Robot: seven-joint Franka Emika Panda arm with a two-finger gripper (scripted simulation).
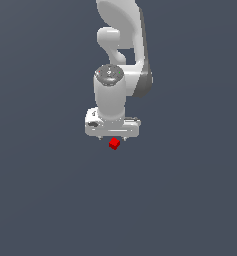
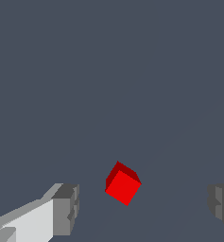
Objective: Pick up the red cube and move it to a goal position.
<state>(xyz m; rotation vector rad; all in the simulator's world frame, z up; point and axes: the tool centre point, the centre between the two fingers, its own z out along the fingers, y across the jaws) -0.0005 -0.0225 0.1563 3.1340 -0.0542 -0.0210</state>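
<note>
The red cube is a small bright-red block lying on the flat grey floor just below the white gripper in the exterior view. In the wrist view the cube sits turned at an angle, between the two grey fingertips and still some way beyond them. The jaws stand wide apart and hold nothing. The cube is closer to one finger than the other and touches neither.
The white arm rises behind the gripper toward the top of the exterior view. The plain grey floor surrounds the cube on all sides.
</note>
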